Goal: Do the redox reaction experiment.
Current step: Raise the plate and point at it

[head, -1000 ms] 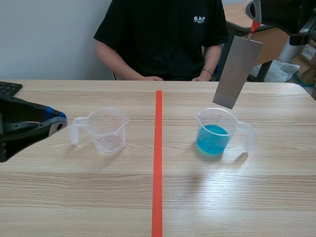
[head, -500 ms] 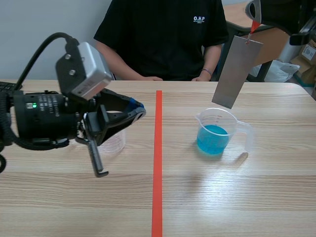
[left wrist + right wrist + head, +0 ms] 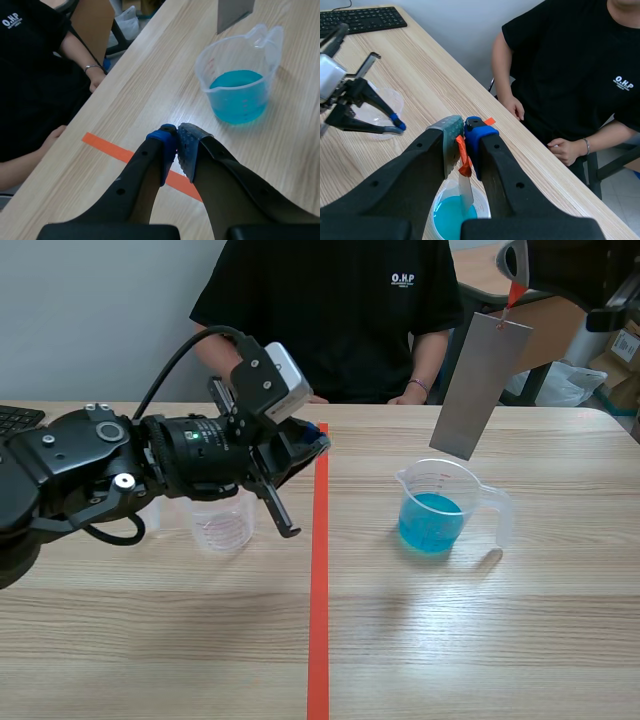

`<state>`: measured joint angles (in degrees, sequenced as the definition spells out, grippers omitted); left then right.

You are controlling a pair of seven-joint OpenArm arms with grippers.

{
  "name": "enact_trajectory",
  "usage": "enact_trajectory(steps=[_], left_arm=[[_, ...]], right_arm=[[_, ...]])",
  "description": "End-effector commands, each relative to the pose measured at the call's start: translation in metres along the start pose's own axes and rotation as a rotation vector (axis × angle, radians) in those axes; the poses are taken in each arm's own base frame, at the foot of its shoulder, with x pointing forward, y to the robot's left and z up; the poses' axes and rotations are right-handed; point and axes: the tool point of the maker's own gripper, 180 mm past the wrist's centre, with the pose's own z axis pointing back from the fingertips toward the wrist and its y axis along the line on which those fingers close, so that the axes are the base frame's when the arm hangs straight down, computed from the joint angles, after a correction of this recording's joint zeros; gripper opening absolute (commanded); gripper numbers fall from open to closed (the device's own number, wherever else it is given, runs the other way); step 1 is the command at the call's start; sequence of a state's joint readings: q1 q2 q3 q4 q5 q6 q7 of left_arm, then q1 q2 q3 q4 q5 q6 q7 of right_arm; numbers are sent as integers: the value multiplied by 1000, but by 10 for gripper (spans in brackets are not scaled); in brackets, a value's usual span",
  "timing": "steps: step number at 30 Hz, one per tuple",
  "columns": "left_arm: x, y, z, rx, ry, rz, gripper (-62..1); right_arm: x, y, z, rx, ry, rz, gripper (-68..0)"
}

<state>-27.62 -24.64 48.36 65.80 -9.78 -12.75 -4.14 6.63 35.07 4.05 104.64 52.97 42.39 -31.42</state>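
Note:
A clear beaker of blue liquid [image 3: 434, 508] stands right of the red tape line. Above it hangs a grey metal strip [image 3: 478, 385], its lower end just over the rim. My right gripper [image 3: 514, 276] is shut on the strip's orange-taped top; in the right wrist view that gripper [image 3: 462, 134] pinches the orange tab above the strip [image 3: 466, 191] and blue beaker [image 3: 451, 216]. An empty clear beaker [image 3: 222, 522] stands left of the line, partly behind my left arm. My left gripper [image 3: 316, 443] hovers shut on nothing, and it [image 3: 176, 145] faces the blue beaker [image 3: 241, 76].
A person in a black shirt sits across the table, hands [image 3: 408, 398] resting at the far edge. A black keyboard [image 3: 18, 418] lies at the far left. The red tape line [image 3: 319, 570] runs down the table's middle. Chairs and bags stand behind at the right.
My left arm has come down a little from the table's left edge and swung toward the middle, over the empty beaker. The right arm and strip have not moved.

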Motion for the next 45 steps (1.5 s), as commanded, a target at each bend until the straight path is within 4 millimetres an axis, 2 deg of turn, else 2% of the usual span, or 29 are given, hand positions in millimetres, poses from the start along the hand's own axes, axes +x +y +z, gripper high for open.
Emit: enact_trajectory(steps=[1,7,18,24,35,45], left_arm=[[18,5,-7,5,-50,-14,-560],[20,-4,-27,-27,-56,5,-560],[51,-27,-55,-70,-133,12,-560],[64,-28,-66,-59,-157,22,-560],[51,-22,-76,-34,-145,35,-560],[53,-23,-76,-40,-161,39,-560]], right_arm=[[11,-2,3,-1,-24,28,-660],[10,-2,3,-1,-24,28,-660],[10,-2,3,-1,-23,28,-660],[10,-2,3,-1,-23,28,-660],[10,-2,3,-1,-23,28,-660],[10,-2,3,-1,-23,28,-660]])
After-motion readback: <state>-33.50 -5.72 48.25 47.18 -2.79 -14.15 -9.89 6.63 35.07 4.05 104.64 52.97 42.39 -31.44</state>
